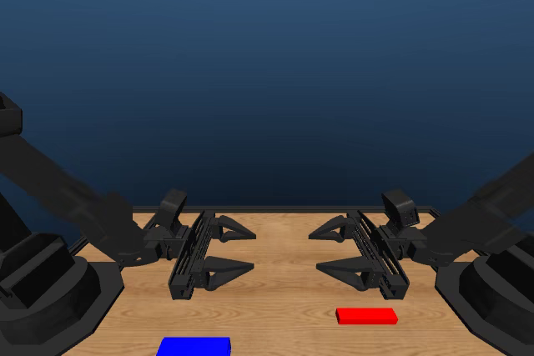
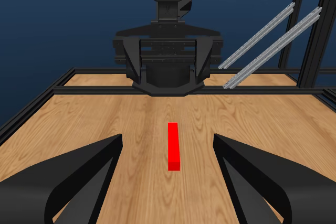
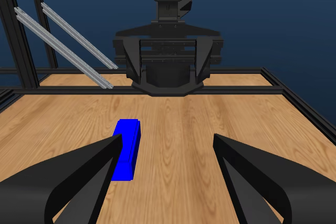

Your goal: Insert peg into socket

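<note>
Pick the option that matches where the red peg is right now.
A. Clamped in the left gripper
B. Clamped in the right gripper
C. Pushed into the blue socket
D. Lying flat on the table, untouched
D: the peg lies flat on the wooden table, apart from the socket, while the left gripper and right gripper hover open above, holding nothing.

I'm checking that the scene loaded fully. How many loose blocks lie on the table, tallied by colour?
Red: 1, the peg, lying flat on the table
Blue: 1, the socket, lying flat on the table
Total: 2
</note>
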Robot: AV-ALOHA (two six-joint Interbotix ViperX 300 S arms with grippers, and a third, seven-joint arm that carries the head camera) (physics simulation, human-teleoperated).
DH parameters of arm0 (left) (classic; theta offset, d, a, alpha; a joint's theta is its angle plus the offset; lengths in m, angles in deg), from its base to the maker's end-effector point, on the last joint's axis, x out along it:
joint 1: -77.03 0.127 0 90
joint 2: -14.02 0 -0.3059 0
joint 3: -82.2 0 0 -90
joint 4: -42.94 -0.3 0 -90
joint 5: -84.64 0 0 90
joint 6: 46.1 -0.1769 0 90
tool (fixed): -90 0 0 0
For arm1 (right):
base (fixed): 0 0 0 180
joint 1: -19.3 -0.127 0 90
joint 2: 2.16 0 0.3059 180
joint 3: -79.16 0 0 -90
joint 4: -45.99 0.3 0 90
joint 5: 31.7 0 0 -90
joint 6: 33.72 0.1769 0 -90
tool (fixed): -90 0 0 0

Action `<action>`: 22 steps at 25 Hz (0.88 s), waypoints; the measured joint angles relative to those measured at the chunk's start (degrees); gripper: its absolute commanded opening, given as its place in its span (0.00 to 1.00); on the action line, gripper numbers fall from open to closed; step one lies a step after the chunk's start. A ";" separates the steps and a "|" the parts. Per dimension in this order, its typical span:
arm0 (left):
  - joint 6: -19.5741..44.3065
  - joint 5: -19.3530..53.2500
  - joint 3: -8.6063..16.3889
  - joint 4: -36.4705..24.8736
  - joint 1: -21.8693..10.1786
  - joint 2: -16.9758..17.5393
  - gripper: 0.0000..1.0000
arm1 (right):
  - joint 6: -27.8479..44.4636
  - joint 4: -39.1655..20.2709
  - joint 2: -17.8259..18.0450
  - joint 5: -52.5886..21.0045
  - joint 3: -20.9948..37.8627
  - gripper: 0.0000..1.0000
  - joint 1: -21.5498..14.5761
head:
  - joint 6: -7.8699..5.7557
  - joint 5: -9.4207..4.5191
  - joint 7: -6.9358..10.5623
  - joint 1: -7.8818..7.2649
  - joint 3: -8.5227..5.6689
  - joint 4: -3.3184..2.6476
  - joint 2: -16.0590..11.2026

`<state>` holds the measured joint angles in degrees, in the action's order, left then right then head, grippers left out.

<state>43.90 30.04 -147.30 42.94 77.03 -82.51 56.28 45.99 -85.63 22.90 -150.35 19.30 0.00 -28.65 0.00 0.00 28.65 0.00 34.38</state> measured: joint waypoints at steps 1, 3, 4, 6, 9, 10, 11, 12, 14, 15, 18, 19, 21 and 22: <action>1.23 -1.20 -0.71 0.66 -0.86 0.40 1.00 | 0.55 1.19 -0.10 -2.14 0.05 1.00 -0.70 | 0.24 -2.30 0.00 -0.03 -0.55 0.04 -0.04; 3.50 -3.91 -2.66 0.93 -2.27 0.98 1.00 | 1.39 3.58 -0.13 -5.99 0.13 1.00 -1.76 | 0.55 -5.70 0.09 -0.09 -1.91 0.14 -0.15; 4.34 -5.00 -3.21 0.34 -2.56 0.98 1.00 | 1.82 4.11 -0.13 -7.30 0.16 1.00 -1.99 | 0.67 -6.94 0.15 -0.14 -2.32 0.18 -0.26; 4.75 -6.43 -3.51 -0.61 -2.68 0.68 1.00 | 2.34 4.50 -0.14 -9.36 0.17 1.00 -2.09 | 0.87 -8.79 0.21 -0.22 -2.70 0.23 -0.53; 5.34 -8.03 -3.62 -0.90 -1.67 -0.72 1.00 | 3.01 4.61 -0.67 -11.36 -0.18 1.00 -1.38 | 1.00 -10.51 0.24 -0.33 -2.90 0.28 -1.08; 5.94 -8.43 -3.72 -0.73 -1.47 -0.97 1.00 | 3.25 4.72 -0.91 -11.82 -0.34 1.00 -1.31 | 0.99 -10.87 0.19 -0.32 -3.00 0.28 -1.37; 6.47 -7.97 -3.89 -0.12 -1.49 -1.05 1.00 | 3.44 4.87 -1.02 -12.37 -0.42 1.00 -1.41 | 1.01 -11.18 0.11 -0.29 -3.08 0.26 -1.73; 7.04 -7.04 -4.10 0.79 -1.63 -1.07 1.00 | 3.62 4.99 -1.06 -12.94 -0.43 1.00 -1.62 | 1.02 -11.45 0.01 -0.25 -3.13 0.25 -2.07; 8.51 -3.18 -4.50 3.81 -2.54 -1.04 1.00 | 3.88 5.42 -1.05 -14.29 -0.43 1.00 -2.19 | 1.13 -12.02 -0.31 -0.10 -3.15 0.24 -2.75; 9.10 -0.18 -4.55 5.55 -3.20 -0.71 1.00 | 3.97 5.66 -1.05 -14.90 -0.35 1.00 -2.49 | 1.20 -12.28 -0.48 -0.01 -3.15 0.24 -3.08; 9.74 9.57 -4.55 9.93 -5.35 2.02 1.00 | 3.78 6.31 -0.75 -16.76 0.58 1.00 -3.42 | 1.61 -13.15 -1.23 0.07 -3.15 0.35 -3.75; 9.61 12.94 -4.60 11.04 -6.24 2.75 1.00 | 3.71 6.38 -0.63 -17.21 1.02 1.00 -3.76 | 1.85 -13.44 -1.55 0.03 -3.15 0.44 -3.87; 9.86 18.97 -4.88 12.76 -8.17 3.75 1.00 | 3.46 6.59 -0.32 -18.11 1.85 1.00 -4.38 | 2.41 -13.95 -2.12 -0.05 -3.15 0.64 -3.96; 10.10 21.63 -5.17 13.47 -9.05 4.12 1.00 | 3.32 6.75 -0.17 -18.56 2.16 1.00 -4.64 | 2.63 -14.16 -2.33 -0.08 -3.15 0.72 -3.96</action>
<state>54.00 51.67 -152.48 56.41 67.98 -78.39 59.60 52.74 -85.80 4.34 -148.19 14.65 2.63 -42.81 -2.33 -0.08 25.50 0.72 30.42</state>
